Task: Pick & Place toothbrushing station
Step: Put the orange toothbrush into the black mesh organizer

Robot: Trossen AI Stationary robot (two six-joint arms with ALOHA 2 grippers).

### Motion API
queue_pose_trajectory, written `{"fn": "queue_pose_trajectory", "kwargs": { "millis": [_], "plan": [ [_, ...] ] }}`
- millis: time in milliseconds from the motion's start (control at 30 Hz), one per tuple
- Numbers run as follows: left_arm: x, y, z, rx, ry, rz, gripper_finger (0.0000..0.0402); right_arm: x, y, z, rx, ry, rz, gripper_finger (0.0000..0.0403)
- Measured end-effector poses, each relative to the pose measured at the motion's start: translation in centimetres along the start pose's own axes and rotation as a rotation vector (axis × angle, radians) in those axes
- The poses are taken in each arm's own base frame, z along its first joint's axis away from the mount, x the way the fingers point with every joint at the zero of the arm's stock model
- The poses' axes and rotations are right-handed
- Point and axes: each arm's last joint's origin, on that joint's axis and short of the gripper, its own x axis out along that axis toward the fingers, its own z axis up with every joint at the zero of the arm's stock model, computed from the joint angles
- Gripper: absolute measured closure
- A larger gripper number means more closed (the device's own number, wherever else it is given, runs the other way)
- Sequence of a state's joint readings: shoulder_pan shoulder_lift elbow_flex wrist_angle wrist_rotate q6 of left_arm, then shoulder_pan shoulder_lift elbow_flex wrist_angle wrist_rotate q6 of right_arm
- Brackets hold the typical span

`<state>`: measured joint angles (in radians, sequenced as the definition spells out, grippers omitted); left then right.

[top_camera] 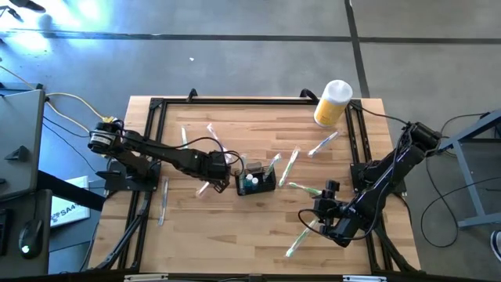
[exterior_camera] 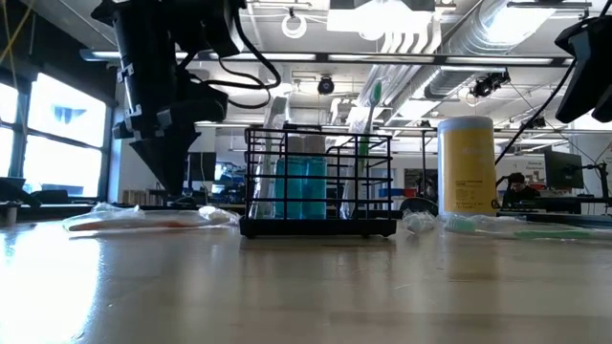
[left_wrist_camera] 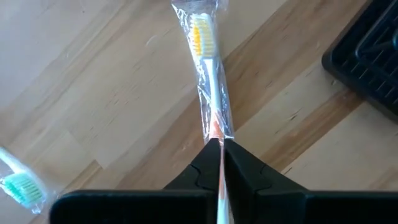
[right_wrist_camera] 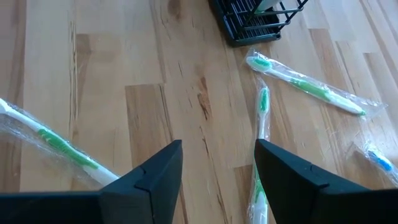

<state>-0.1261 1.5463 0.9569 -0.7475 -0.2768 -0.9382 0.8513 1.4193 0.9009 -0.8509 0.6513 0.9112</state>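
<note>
Two left fingers (left_wrist_camera: 219,163) hover nearly shut above a wrapped toothbrush (left_wrist_camera: 208,68) just beside the caddy (top_camera: 256,182); right fingers (right_wrist_camera: 217,168) gape apart.

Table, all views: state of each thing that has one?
Left pincer: almost shut, empty, above wrapped orange toothbrush, beside the caddy.
Right pincer: open, empty, above the table.
Black wire caddy: upright, holding teal bottles and a toothbrush.
Yellow cylinder: upright, white lid on.
Loose green toothbrushes: wrapped, lying flat.
</note>
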Motion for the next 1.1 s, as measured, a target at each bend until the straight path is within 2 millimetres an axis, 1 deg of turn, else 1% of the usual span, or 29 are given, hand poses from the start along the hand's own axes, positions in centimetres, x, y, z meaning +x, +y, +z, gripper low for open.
{"fn": "queue_pose_trajectory", "kwargs": {
  "millis": [133, 367, 500, 633, 767, 867, 967, 1100],
  "plan": [
    [0.0, 0.0, 0.0, 0.001, 0.0, -0.001, 0.0338, 0.0, 0.0, 0.0, 0.0, 0.001, 0.001, 0.0209],
    [0.3, -0.3, -0.1, 0.001, 0.025, -0.027, 0.0235, 0.0, 0.0, 0.0, 0.0, 0.001, 0.0, 0.0209],
    [1.5, -0.5, -0.3, 0.012, 0.052, 0.007, 0.0192, 0.0, 0.0, 0.0, 0.0, 0.001, 0.0, 0.0209],
    [3.1, -0.7, -0.7, 0.028, 0.09, 0.059, 0.017, 0.0, 0.0, 0.0, 0.0, 0.0, 0.0, 0.0209],
    [4.0, -0.9, -0.9, 0.037, 0.122, 0.083, 0.017, 0.0, 0.0, 0.0, 0.001, -0.001, 0.001, 0.0209],
    [4.3, -1.0, -1.0, 0.035, 0.137, 0.085, 0.0184, 0.0, 0.0, 0.0, 0.002, -0.001, 0.002, 0.0209],
    [4.3, -1.0, -1.0, 0.027, 0.138, 0.08, 0.022, 0.0, 0.0, 0.0, 0.003, -0.003, 0.003, 0.0209],
    [3.9, -1.0, -0.9, 0.019, 0.13, 0.053, 0.03, 0.0, 0.1, 0.0, 0.005, -0.004, 0.005, 0.0209]
  ]
}}
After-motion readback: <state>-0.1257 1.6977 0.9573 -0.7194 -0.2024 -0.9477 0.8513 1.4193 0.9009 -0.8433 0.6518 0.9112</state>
